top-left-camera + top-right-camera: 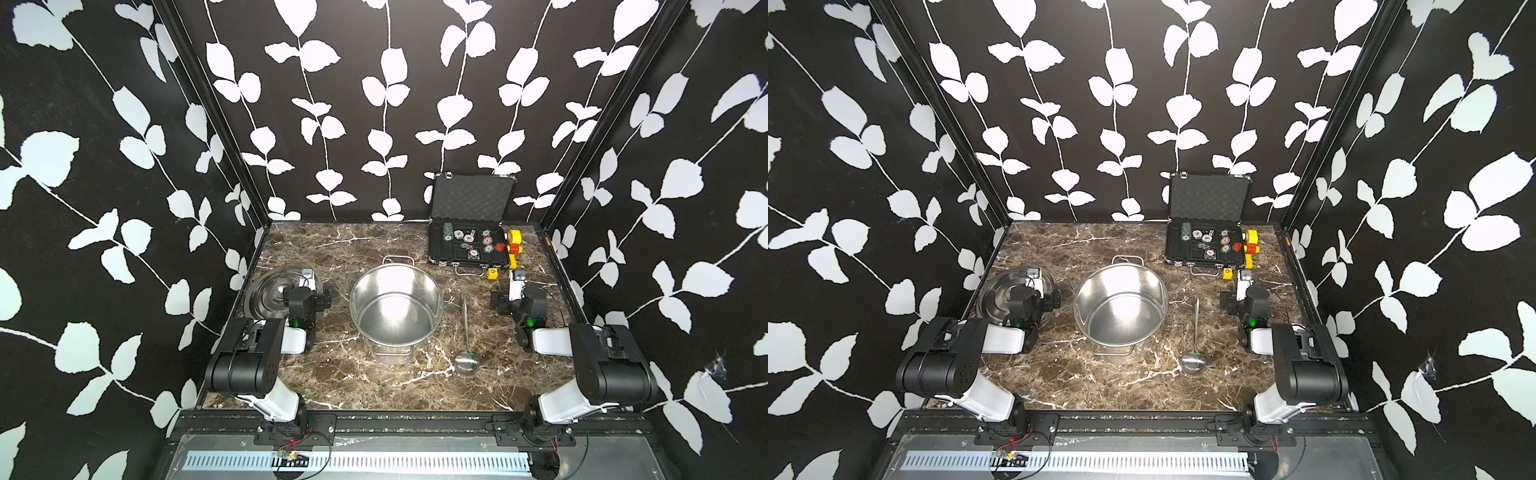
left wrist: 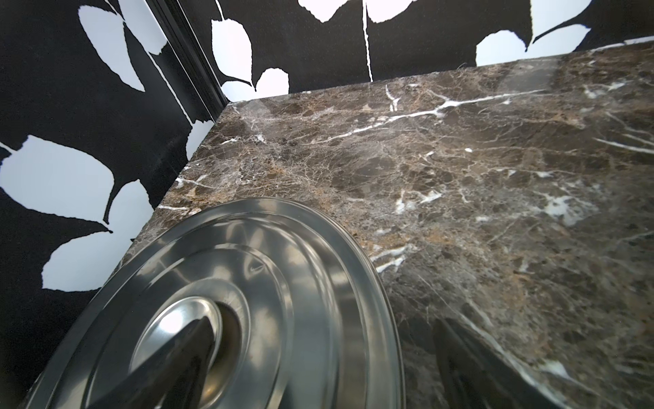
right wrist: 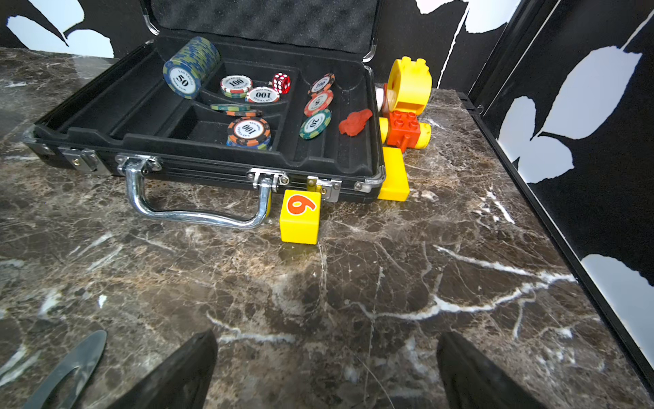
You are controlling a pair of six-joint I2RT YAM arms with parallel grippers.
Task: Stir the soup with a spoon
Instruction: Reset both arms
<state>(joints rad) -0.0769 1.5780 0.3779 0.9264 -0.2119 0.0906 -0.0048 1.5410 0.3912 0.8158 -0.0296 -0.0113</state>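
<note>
One ladle (image 1: 466, 328) between pot (image 1: 397, 309) and right gripper (image 3: 325, 371) | lid (image 1: 266, 286) at table (image 1: 374, 386) edge

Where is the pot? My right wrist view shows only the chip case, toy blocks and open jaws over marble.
Observer: In both top views the pot stands uncovered in the middle of the table.
Operator: And its lid?
Observer: The lid lies flat on the table to the robot's left of the pot, under the open left gripper.
Operator: The ladle?
Observer: The ladle lies on the table between the pot and the right gripper, bowl toward the robot's base, with nothing gripping it.
</note>
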